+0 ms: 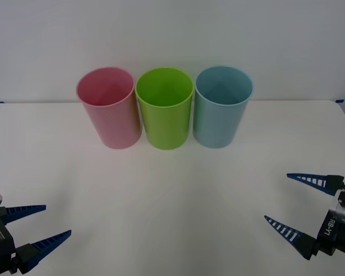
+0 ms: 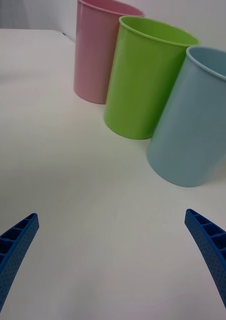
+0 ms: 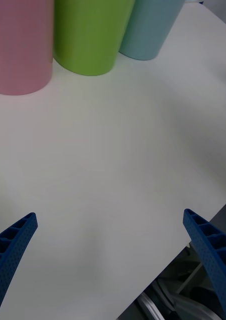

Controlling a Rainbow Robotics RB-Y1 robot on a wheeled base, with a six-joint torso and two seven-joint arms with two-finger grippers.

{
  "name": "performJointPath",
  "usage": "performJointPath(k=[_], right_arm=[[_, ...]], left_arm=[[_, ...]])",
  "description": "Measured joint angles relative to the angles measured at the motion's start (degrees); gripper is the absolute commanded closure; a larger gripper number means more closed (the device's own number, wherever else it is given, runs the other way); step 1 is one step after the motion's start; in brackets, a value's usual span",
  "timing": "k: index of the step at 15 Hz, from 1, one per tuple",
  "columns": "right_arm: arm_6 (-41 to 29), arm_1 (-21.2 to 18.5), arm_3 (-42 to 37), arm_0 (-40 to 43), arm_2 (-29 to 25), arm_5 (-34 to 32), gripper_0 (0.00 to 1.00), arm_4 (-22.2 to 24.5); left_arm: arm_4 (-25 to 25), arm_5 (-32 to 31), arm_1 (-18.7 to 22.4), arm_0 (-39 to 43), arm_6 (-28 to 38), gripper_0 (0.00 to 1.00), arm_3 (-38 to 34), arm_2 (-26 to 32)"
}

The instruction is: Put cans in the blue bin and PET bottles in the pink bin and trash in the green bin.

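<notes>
- Our left gripper [image 1: 56, 221] has its two blue ribbed fingers [image 3: 12, 245] spread wide apart, and they hold nothing.
- It hangs near the front left corner of the worktop [image 1: 172, 195], with its tips pointing in toward the middle.
- Our right gripper [image 1: 276, 197] also has its blue fingers [image 2: 210, 245] spread wide apart, with nothing between them.
- It hangs near the front right corner of the worktop, with its tips pointing in toward the middle too.
- Both grippers are well apart from the bins.
- We count three bins, one of each colour, and they stand up straight in a row near the back edge of the worktop.
- The pink bin [image 1: 109, 109] is on the left end of the row.
- The green bin [image 1: 164, 109] is in the middle, just beside the pink one.
- The blue bin [image 1: 221, 109] is on the right end, just beside the green one.
- Each bin looks like a big tall plastic cup, a bit wider at the top than at the bottom.
- All three are the same size, and their open tops face up.
- The worktop is white and plain.
</notes>
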Motion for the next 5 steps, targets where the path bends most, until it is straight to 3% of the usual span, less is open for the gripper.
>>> performJointPath(k=[5], right_arm=[[-0.28,0.06,0.01,0.25,-1.18,-1.66,0.00,0.14]], left_arm=[[0.00,0.00,0.00,0.00,0.00,0.00,0.00,0.00]])
